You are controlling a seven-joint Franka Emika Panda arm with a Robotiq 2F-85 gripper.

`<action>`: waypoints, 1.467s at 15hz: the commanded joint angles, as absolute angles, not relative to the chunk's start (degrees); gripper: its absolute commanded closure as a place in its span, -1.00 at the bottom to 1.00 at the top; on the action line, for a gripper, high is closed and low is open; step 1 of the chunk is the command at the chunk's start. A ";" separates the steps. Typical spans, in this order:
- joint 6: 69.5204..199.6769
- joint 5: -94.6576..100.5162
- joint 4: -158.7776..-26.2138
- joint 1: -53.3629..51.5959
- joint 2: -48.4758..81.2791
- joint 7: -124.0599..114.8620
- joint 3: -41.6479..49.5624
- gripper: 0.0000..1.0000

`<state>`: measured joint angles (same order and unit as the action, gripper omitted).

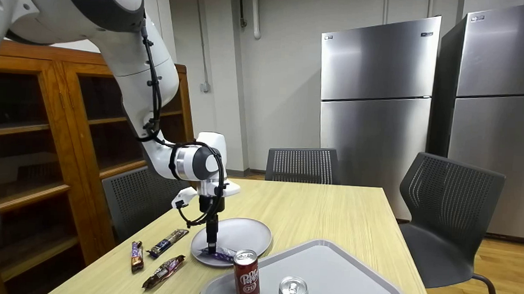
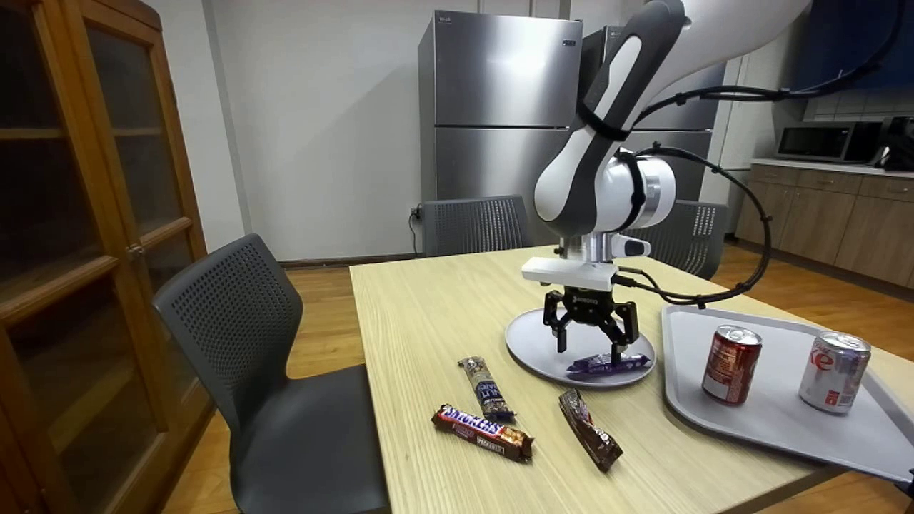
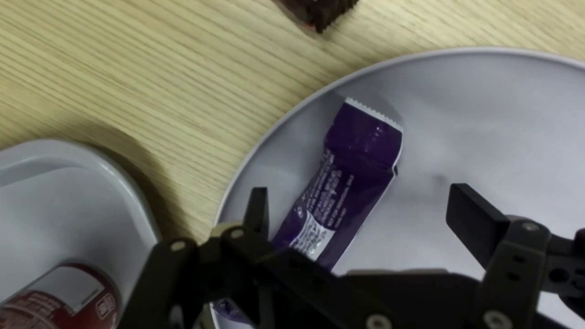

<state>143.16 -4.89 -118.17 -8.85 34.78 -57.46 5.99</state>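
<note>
With the gripper (image 2: 589,348) spread wide, the purple bar (image 3: 340,192) could be shoved across the plate (image 3: 480,123) by uneven closing, since one finger (image 3: 257,208) stands much nearer it.

In an exterior view, the plate (image 2: 534,344) bears a snack bar (image 2: 587,365), has the tray (image 2: 778,365) at its right, and the Snickers bar (image 2: 483,432) before it, at left.
</note>
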 commanded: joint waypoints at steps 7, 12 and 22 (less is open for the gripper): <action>144.85 -5.57 -118.42 -9.42 34.30 -64.78 8.19 -1.00; 145.81 -5.60 -119.88 -9.25 33.58 -67.24 7.94 -1.00; 147.46 -5.29 -121.53 -9.26 33.26 -68.85 8.02 -1.00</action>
